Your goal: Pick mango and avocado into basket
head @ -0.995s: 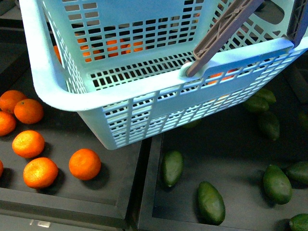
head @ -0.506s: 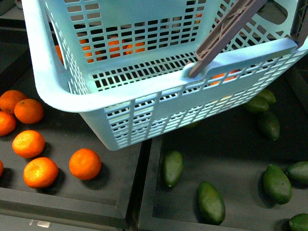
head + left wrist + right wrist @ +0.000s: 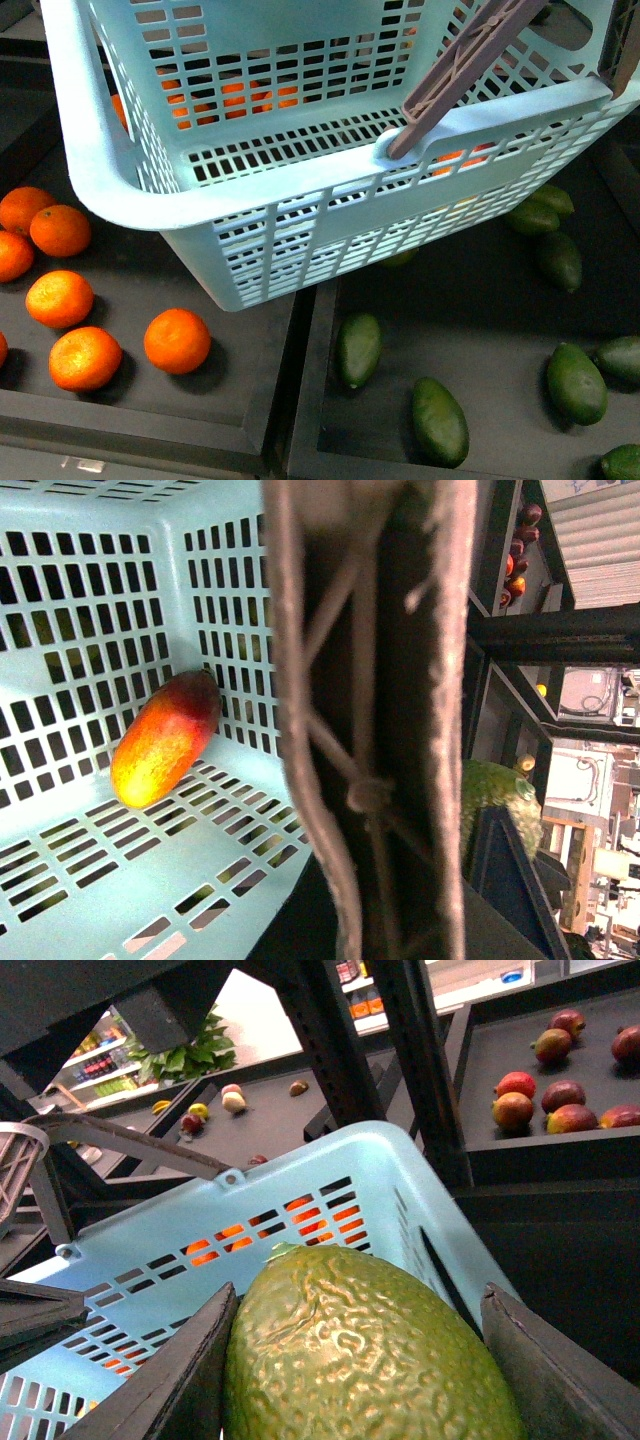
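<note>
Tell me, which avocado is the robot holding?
The bumpy avocado clamped in the right hand, close to the basket. The other avocados lie loose in the dark tray.

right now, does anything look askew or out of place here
The basket is tilted, near corner dipping over the tray divider rather than sitting level. Otherwise nothing stands out: the mango lies inside it, and the right tool grips the avocado.
</note>
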`<state>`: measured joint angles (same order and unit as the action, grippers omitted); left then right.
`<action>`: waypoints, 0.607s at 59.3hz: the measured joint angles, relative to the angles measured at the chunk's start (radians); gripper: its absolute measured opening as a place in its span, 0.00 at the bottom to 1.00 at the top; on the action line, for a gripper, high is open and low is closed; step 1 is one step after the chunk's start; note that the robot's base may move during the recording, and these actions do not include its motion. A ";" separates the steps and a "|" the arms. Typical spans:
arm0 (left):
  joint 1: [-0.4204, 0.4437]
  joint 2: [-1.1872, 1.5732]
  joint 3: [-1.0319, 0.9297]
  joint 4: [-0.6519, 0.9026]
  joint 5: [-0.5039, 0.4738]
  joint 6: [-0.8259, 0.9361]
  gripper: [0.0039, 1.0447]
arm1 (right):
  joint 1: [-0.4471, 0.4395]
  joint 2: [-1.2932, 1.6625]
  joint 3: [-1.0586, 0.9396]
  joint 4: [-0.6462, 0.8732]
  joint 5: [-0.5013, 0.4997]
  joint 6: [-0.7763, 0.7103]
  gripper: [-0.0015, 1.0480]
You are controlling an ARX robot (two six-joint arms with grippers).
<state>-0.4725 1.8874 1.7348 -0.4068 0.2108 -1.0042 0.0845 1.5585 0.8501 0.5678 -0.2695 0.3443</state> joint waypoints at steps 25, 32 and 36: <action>0.000 0.000 0.000 0.000 0.000 -0.001 0.06 | 0.086 0.138 0.072 0.010 0.097 -0.005 0.62; 0.000 0.000 0.000 0.000 -0.001 -0.001 0.06 | 0.090 0.154 0.084 0.008 0.111 -0.006 0.81; 0.000 0.000 0.000 0.000 0.000 -0.001 0.06 | 0.092 0.154 0.085 0.006 0.116 -0.006 0.91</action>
<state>-0.4725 1.8874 1.7348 -0.4068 0.2104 -1.0054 0.1764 1.7130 0.9348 0.5735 -0.1539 0.3386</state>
